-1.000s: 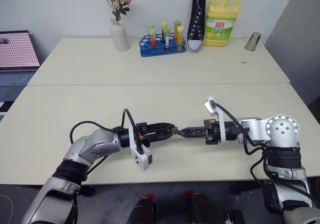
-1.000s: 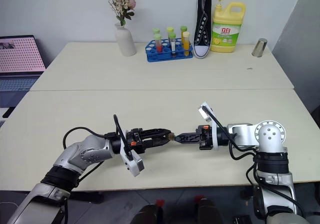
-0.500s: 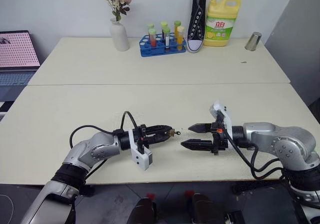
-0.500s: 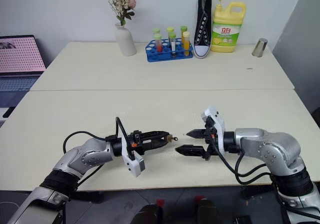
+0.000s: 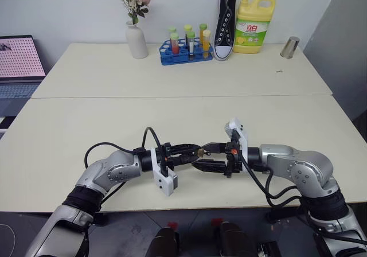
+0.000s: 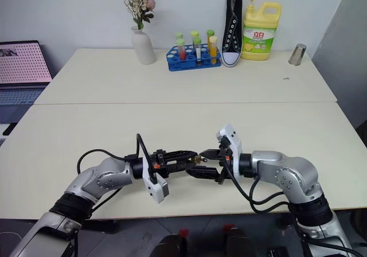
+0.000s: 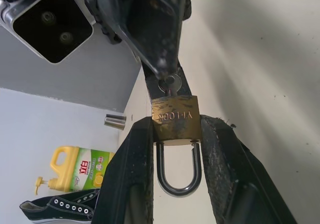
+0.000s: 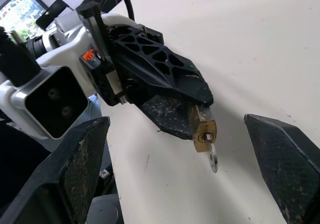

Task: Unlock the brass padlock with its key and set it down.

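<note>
I have the left gripper [image 5: 195, 152] clamped on the brass padlock [image 7: 175, 120], its two fingers [image 7: 131, 179] pressing the sides of the lock body just above the front part of the table [image 5: 69, 136]. The silver shackle [image 7: 178, 169] points back between those fingers, and the key [image 8: 212, 159] sits in the keyhole at the other end, sticking out toward my other arm. My right gripper [image 5: 207, 156] faces it with its jaws spread wide, one finger on either side of the key and not touching it. Further back along the wall I see a vase of flowers [image 5: 136, 33], a blue rack of tubes [image 5: 186, 49], a black sneaker [image 5: 225, 20], a yellow detergent bottle [image 5: 254, 24] and a metal cup [image 5: 290, 47]
</note>
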Action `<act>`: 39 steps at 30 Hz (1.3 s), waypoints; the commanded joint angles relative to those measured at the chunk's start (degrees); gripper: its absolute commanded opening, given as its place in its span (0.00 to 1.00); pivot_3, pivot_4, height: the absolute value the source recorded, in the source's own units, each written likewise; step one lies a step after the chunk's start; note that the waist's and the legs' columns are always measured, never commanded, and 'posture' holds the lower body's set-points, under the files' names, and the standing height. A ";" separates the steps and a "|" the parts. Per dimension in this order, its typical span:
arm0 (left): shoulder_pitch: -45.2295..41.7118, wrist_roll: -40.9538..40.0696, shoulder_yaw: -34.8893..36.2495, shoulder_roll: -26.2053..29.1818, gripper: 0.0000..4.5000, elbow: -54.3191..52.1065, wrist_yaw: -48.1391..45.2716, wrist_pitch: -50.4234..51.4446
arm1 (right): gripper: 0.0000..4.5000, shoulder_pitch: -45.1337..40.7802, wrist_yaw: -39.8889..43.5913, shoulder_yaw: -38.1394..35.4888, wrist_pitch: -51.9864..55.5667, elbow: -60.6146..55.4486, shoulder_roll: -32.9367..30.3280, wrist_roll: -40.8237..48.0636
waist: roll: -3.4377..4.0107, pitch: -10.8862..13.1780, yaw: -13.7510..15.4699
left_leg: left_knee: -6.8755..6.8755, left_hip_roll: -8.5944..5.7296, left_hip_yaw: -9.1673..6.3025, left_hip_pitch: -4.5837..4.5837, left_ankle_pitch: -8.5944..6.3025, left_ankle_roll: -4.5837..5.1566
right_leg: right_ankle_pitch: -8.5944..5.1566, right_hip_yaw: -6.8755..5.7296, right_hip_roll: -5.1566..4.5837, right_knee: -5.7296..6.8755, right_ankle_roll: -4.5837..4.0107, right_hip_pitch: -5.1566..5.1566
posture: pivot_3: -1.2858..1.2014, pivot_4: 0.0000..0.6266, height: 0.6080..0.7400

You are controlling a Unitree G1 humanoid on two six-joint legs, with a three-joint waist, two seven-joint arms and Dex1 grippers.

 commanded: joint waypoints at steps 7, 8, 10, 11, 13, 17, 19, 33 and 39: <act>-0.08 -2.23 -0.15 -0.13 0.21 -1.75 -0.02 -0.36 | 0.74 -1.38 2.04 -1.15 -1.15 1.01 1.21 -0.48 | 0.00 0.00 0.00 | 0.00 0.00 0.00 0.00 0.00 0.00 | 0.00 0.01 0.00 0.00 0.00 0.00 | 0.52 0.24 1.00; -0.01 -2.28 -0.17 -0.10 0.21 -1.83 -0.07 -0.35 | 0.64 -1.40 2.07 -1.23 -1.13 1.08 1.27 -0.44 | 0.00 0.00 0.00 | 0.00 0.00 0.00 0.00 0.00 0.00 | 0.00 0.01 0.00 0.00 0.00 0.00 | 0.52 0.24 1.00; 0.21 -2.54 -0.17 0.04 0.21 -2.03 -0.24 -0.37 | 0.49 -1.49 2.21 -1.22 -1.29 1.29 1.28 -0.61 | 0.00 0.00 0.00 | 0.00 0.00 0.00 0.00 0.00 0.00 | 0.00 0.01 0.00 0.00 0.00 0.00 | 0.52 0.24 1.00; 0.32 -2.67 -0.14 0.10 0.21 -2.11 -0.35 -0.36 | 0.42 -1.50 2.27 -1.20 -1.33 1.33 1.27 -0.67 | 0.00 0.00 0.00 | 0.00 0.00 0.00 0.00 0.00 0.00 | 0.00 0.01 0.00 0.01 0.00 0.00 | 0.52 0.24 1.00; 0.59 -3.01 -0.12 0.26 0.21 -2.28 -0.64 -0.56 | 0.25 -1.52 2.25 -1.24 -1.44 1.48 1.38 -0.80 | 0.00 0.00 0.00 | 0.00 0.00 0.00 0.00 0.00 0.00 | 0.00 0.01 0.00 0.01 0.00 0.00 | 0.52 0.24 1.00; 0.87 -3.70 -0.17 0.42 0.21 -2.49 -1.19 -0.79 | 0.03 -1.55 2.60 -1.16 -1.67 1.62 1.58 -1.14 | 0.00 0.00 0.00 | 0.00 0.00 0.00 0.00 0.00 0.00 | 0.00 0.01 0.00 0.01 0.00 0.00 | 0.52 0.24 1.00; 0.88 -3.73 -0.25 0.47 0.21 -2.51 -1.32 -0.97 | 0.03 -1.55 2.77 -1.19 -1.69 1.62 1.69 -1.24 | 0.00 0.00 0.00 | 0.00 0.00 0.00 0.00 0.00 0.00 | 0.00 0.01 0.00 0.01 0.00 0.00 | 0.52 0.24 1.00; 6.00 -20.77 -1.25 4.65 0.56 -7.46 -8.43 1.87 | 0.03 -1.75 4.19 -1.45 -2.12 1.12 1.85 -2.51 | 0.02 0.01 -0.08 | 0.00 0.02 -0.02 0.00 0.00 0.00 | 0.00 0.03 -0.01 0.00 0.00 -0.01 | 0.52 0.24 1.00; 10.61 -30.82 0.88 6.04 1.00 -7.50 -13.50 13.63 | 0.03 -1.46 5.11 -1.43 -3.93 0.44 -0.01 -3.82 | 0.04 0.03 -0.09 | 0.00 0.02 0.00 0.01 0.00 0.00 | 0.00 0.03 0.00 0.02 0.00 -0.01 | 0.52 0.24 1.00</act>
